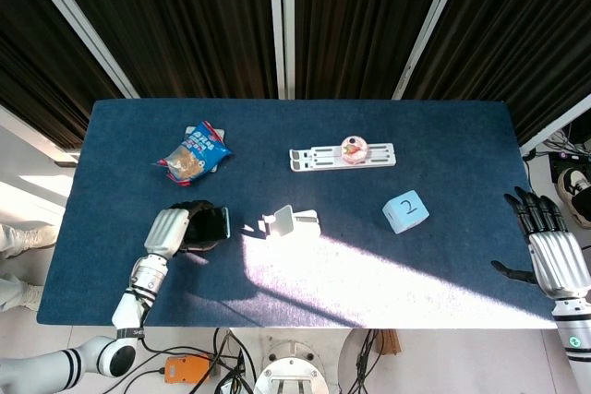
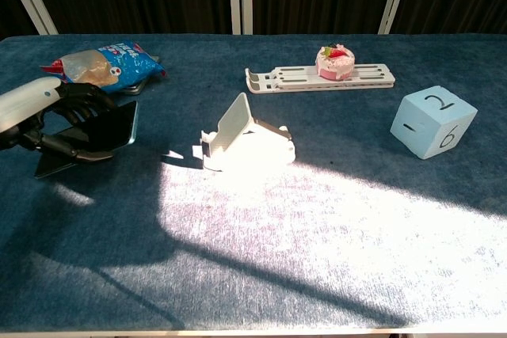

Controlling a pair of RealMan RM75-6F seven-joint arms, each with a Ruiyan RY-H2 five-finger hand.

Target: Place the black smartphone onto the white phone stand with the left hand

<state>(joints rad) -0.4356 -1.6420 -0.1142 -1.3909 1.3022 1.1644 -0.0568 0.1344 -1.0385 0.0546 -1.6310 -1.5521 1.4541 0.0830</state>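
The left hand (image 2: pixel 55 120), with its silver back and black fingers, is wrapped around the black flat smartphone (image 2: pixel 111 128), gripping it by the long edges and holding it low, close to the blue felt-covered desk (image 2: pixel 317 219), to the left of the white folding plastic phone stand (image 2: pixel 242 136); the stand sits near the middle of the desk with its backrest leaning and a low lip at the foot, half in a bright patch of sun; the step in hand looks like the carry across to the stand, and to do it well the phone's lower edge should arrive just above the lip, the phone tilted to match the backrest, then be let down until it leans before the fingers loosen; fingers on the stand's side could knock the light stand, so a gentle approach seems wise; the crinkled snack bag (image 2: pixel 103 65) lies behind the hand, well out of the path; the right hand (image 1: pixel 545 242) rests at the far right edge of the desk, fingers spread and holding nothing
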